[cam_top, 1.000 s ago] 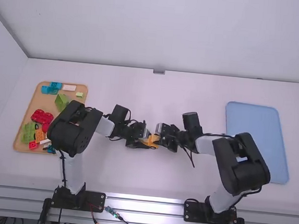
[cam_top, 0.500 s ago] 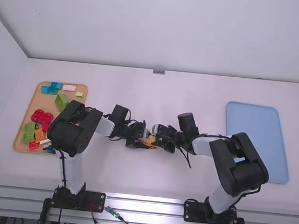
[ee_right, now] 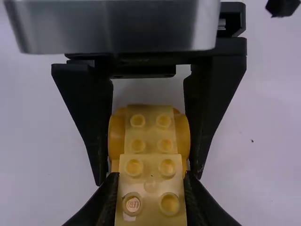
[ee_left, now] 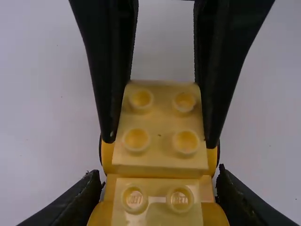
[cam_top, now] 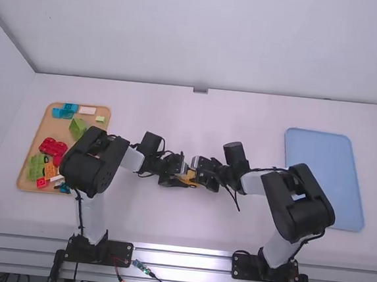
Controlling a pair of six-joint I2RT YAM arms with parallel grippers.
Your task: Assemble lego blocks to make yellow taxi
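Near the table's middle, my left gripper (cam_top: pixel 180 174) and right gripper (cam_top: pixel 199 174) meet at a small yellow lego build (cam_top: pixel 188 177). In the left wrist view, my left gripper (ee_left: pixel 161 190) is shut on the lower studded yellow part (ee_left: pixel 157 193), which has rounded orange-yellow sides. Beyond it, a yellow block (ee_left: pixel 161 125) sits between the right gripper's black fingers. In the right wrist view, my right gripper (ee_right: pixel 150 188) is shut on that yellow block (ee_right: pixel 150 181). The block overlaps the studded part (ee_right: pixel 150 129) between the left fingers; whether they are fully pressed together I cannot tell.
A wooden tray (cam_top: pixel 36 134) at the left holds red, green, orange, blue and other bricks, with the left arm partly over its edge. A blue tray (cam_top: pixel 324 176) lies at the right, close to the right arm.
The right gripper has shifted slightly left toward the left one, and its arm has swung a little inward. The left arm has stayed where it was.
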